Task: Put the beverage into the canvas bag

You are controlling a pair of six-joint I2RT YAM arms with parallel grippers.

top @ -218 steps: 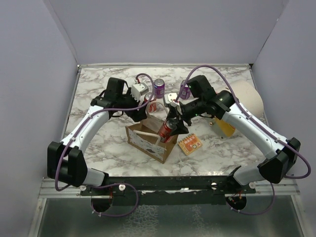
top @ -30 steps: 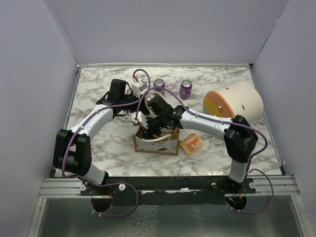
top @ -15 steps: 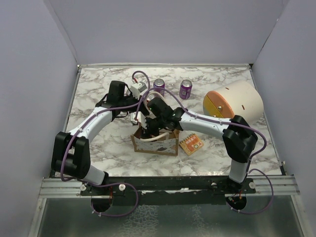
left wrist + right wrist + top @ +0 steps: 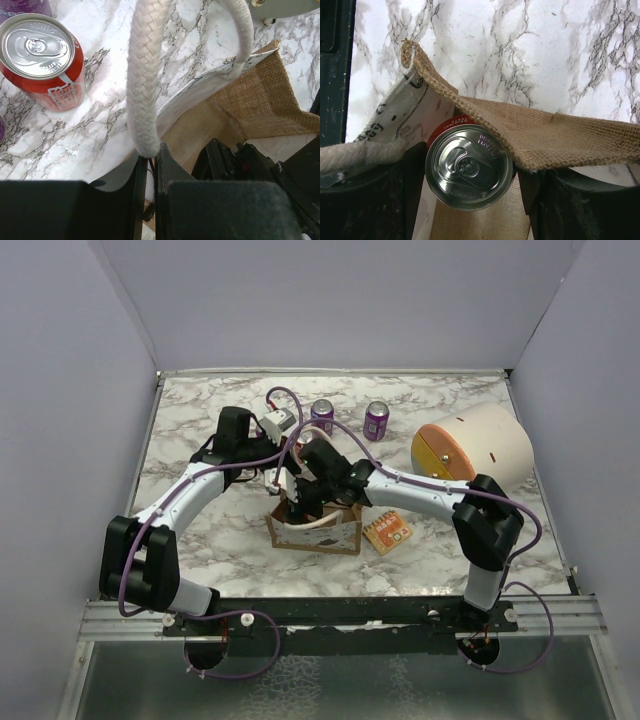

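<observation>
Nestling inside tan woven canvas bag [image 4: 560, 135]: silver-topped red can [image 4: 470, 172].

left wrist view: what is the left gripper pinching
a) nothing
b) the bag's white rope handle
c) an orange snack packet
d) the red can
B: the left gripper is shut on the white rope handle of the canvas bag, while the red can stands apart from it on the marble.
</observation>
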